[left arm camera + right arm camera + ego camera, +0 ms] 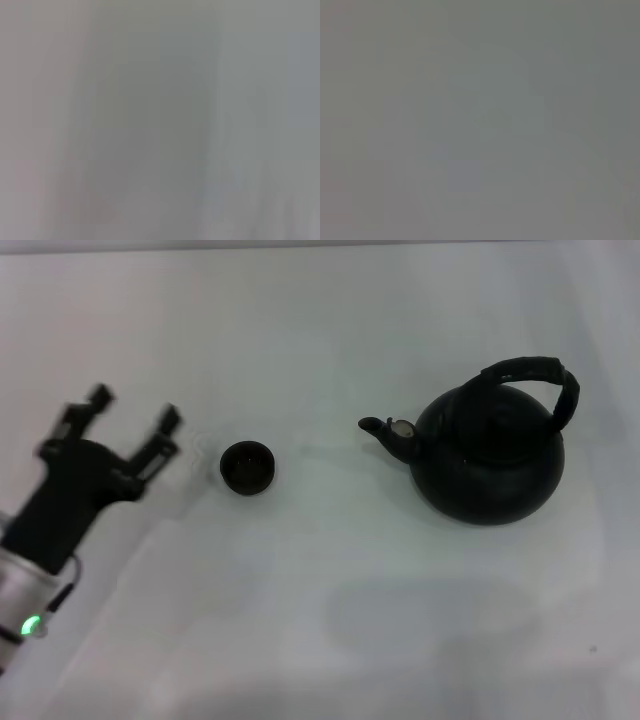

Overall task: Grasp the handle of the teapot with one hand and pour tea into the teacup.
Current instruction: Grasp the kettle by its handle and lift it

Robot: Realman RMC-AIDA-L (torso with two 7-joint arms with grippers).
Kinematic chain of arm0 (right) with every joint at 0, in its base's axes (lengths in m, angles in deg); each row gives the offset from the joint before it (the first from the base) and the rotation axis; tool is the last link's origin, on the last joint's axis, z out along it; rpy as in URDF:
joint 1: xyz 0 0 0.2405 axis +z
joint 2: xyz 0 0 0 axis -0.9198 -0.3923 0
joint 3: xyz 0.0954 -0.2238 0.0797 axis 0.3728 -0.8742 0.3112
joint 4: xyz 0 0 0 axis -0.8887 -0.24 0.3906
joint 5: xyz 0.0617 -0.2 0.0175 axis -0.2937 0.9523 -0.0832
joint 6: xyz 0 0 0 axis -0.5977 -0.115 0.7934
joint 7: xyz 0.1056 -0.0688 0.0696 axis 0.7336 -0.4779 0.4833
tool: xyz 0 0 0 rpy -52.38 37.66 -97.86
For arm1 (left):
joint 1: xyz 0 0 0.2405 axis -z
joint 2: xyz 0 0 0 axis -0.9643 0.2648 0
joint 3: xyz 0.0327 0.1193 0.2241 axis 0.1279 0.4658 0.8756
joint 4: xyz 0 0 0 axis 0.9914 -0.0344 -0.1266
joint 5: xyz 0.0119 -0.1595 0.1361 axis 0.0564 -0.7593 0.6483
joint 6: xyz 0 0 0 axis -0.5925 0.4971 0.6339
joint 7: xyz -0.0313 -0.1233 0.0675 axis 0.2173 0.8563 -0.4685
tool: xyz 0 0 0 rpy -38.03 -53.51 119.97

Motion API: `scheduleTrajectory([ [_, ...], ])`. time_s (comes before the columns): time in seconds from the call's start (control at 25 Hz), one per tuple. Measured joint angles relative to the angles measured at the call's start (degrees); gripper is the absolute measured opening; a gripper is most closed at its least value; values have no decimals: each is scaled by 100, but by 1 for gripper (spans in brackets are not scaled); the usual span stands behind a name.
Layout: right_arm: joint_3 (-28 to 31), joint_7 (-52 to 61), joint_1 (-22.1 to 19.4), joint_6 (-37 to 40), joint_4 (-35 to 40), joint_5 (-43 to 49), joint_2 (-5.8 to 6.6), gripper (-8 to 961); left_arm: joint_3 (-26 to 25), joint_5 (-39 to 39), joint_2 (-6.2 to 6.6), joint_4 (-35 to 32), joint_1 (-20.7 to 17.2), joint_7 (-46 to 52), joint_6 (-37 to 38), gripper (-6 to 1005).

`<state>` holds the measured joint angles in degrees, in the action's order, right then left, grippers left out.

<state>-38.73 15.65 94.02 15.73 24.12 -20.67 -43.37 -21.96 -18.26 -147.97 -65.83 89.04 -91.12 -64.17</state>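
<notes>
In the head view the matte-black teapot [490, 465] stands on the white table at the right, its short spout [385, 430] with a pale tip pointing left. Its thick black arched handle [535, 375] rises over the top. The tiny dark teacup [246, 467] stands left of the middle, apart from the spout. My left gripper [135, 407] is open and empty, just left of the teacup, not touching it. My right gripper is out of view. Both wrist views show only plain grey surface.
The white table [320, 620] spreads around both objects. A faint shadow lies on it at the lower right, in front of the teapot.
</notes>
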Motion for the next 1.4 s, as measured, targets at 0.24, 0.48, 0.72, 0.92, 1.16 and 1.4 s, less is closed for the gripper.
scheduleTrajectory([
  [0.24,-653,208,-256,-38,414,578,45,842,1,-1070,-3,-39,-348,218,-477,887],
  [0.48,-766,1491,-685,-136,1312,2016,203,844,1,-2517,-7,-62,-598,942,-438,888],
  [0.72,-705,4571,-1315,-821,3480,5146,534,841,1,-3167,1,-290,-718,993,-384,887],
  [0.92,-136,7177,-1695,-427,5285,8061,481,837,1,-3250,7,-493,-705,985,-280,887],
  [1.16,1157,9005,-1790,1450,7004,10442,78,824,1,-3255,9,-509,-566,957,-61,887],
  [1.4,1583,10174,-1785,2767,8137,11476,-11,824,1,-3259,17,-569,-419,954,183,888],
])
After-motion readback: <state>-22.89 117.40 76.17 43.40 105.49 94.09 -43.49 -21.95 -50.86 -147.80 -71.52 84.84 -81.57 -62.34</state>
